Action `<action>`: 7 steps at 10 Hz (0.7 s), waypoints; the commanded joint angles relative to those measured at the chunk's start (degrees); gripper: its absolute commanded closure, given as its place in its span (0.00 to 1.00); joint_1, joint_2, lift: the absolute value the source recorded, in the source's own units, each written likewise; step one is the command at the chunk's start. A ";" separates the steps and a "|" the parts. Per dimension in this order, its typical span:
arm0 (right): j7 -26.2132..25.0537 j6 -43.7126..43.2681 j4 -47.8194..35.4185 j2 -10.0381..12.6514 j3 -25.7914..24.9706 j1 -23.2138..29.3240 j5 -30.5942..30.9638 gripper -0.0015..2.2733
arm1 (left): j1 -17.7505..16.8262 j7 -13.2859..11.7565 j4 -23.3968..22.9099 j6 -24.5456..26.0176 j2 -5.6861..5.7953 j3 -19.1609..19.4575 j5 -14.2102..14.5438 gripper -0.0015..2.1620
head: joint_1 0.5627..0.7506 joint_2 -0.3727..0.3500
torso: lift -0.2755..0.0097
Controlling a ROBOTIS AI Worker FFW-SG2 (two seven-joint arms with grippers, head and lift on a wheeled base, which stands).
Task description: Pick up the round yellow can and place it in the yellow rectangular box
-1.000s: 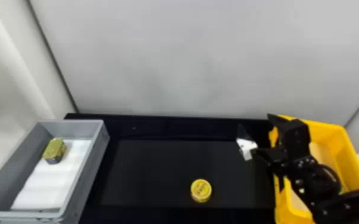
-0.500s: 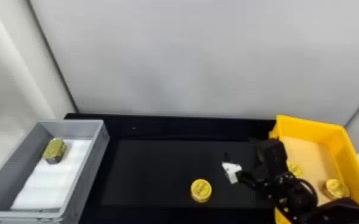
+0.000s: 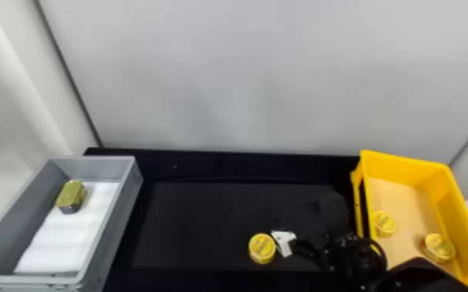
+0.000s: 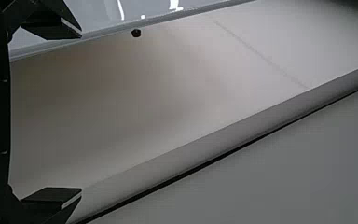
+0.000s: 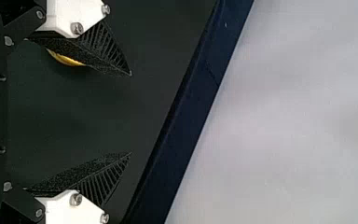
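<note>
The right claw, fingers wide apart, has come over from the box towards the can; grasping likely follows.

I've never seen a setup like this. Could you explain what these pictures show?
This is a robot with two arms, each ending in a two-fingered tool. The head view looks forward and down over the work. Each wrist view looks out past that arm's own fingers and is turned on its side.

On the black table sits a yellow can. The yellow box on the right holds a second can and a third can. The grey box on the left holds a tin and a white liner.

The left tool and right tool are both open and hold nothing; the right one is close by the first can.
</note>
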 commanded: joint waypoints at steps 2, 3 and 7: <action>0.55 2.27 3.39 -0.60 3.99 -3.14 -1.58 0.10 | -0.49 -0.47 0.35 -0.26 -0.15 0.12 -0.51 0.04 | 0.70 0.53 | 0.77; 0.73 2.79 4.10 -0.77 4.87 -3.76 -1.75 0.10 | -0.49 -0.47 0.44 -0.35 -0.15 0.12 -0.60 0.04 | 0.70 0.53 | 0.77; 2.49 2.79 7.26 -0.69 11.91 -8.42 -1.75 0.10 | -0.84 -0.82 0.79 -0.53 -0.15 0.12 -0.87 0.04 | 0.70 0.53 | 0.77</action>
